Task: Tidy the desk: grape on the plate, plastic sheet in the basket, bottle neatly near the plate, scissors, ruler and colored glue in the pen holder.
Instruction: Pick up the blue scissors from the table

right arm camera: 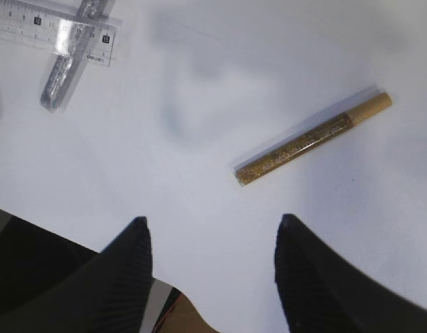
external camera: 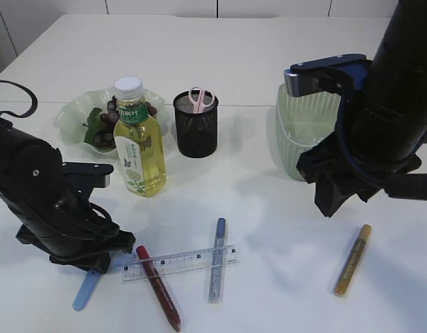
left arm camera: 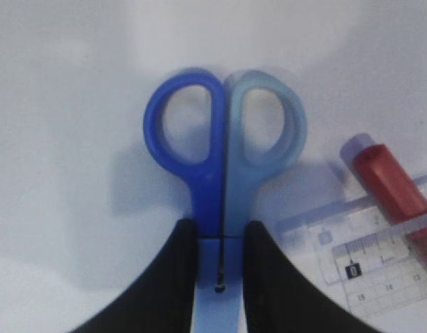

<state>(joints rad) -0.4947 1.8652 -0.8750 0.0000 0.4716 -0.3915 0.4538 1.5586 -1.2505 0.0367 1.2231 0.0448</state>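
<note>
Counting: three glue pens (external camera: pixel 217 259), one ruler (external camera: pixel 180 263); left gripper (left arm camera: pixel 221 277) clamping blue scissors (left arm camera: pixel 224 149); right gripper (right arm camera: pixel 212 267) jaws apart.

Blue scissors' (left arm camera: pixel 223 180) blades cut off by the lower edge, pivot partly behind the jaws.

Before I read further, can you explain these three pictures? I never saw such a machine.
It is a robot with two black arms. One picture looks at the table from the front; the other two come from cameras on each wrist. The left hand has its fingers on both sides of the blue scissors. The right hand is open above the gold glue pen. Also there: ruler, red pen, silver pen, bottle, pen holder, plate, basket.
</note>
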